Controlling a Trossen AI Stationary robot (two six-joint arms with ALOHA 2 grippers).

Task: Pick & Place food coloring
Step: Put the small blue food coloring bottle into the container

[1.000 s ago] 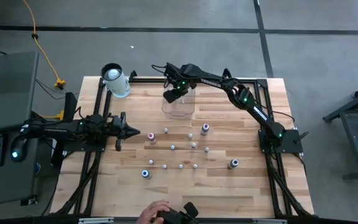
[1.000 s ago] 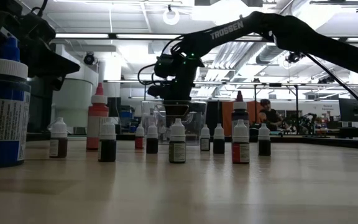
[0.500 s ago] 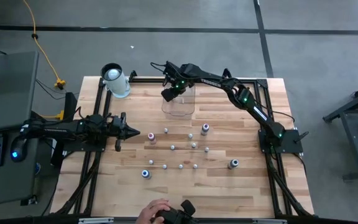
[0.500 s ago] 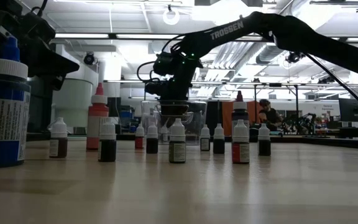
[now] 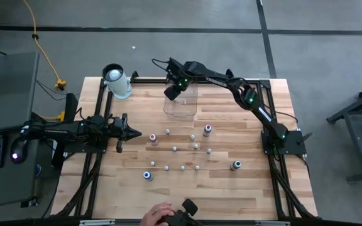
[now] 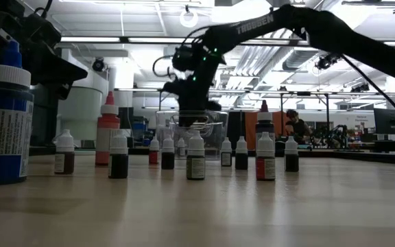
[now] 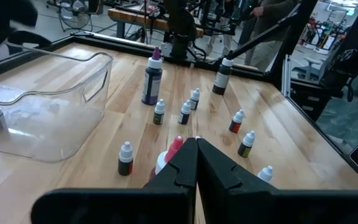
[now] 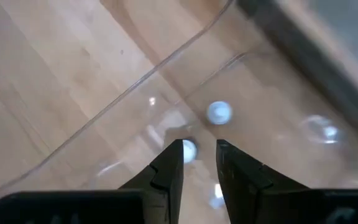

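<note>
A clear plastic bin sits on the wooden table near its far edge — its curved rim shows plainly in the left wrist view. A big white cylinder stands at the table's far-left corner. Off the table to the left, a yellow cable trails across the grey floor. At the near edge, a person's hand rests on a dark device — what kind is unclear.
</note>
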